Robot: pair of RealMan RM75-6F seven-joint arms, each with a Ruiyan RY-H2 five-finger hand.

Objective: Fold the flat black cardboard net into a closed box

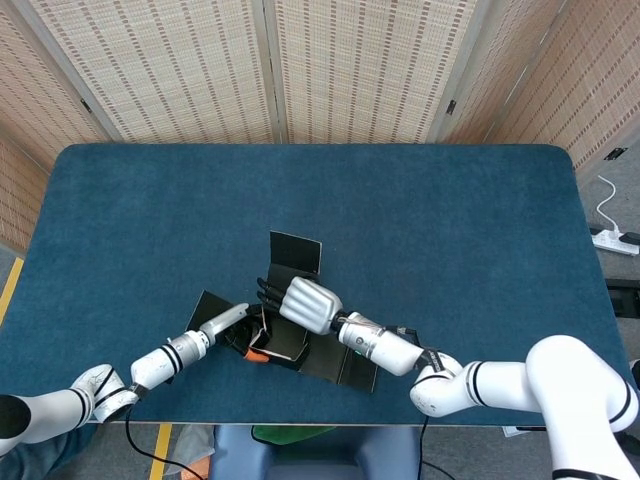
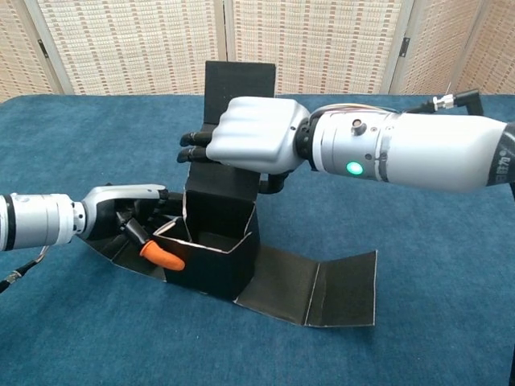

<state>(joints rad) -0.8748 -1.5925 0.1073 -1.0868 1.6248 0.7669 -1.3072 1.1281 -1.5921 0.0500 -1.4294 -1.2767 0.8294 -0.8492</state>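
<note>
here left hand grips box (image 2: pixel 211 253).

The head view looks steeply down from above the near edge, taking in the whole desk (image 1: pixel 450 230). The chest view sits low and close, facing the far edge. Both share the near-middle stretch.

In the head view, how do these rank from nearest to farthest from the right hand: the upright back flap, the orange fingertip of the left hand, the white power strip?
1. Upright back flap, just behind the right hand.
2. Orange fingertip, to its left, beside the box.
3. White power strip, on the floor beyond the table's right edge.
</note>
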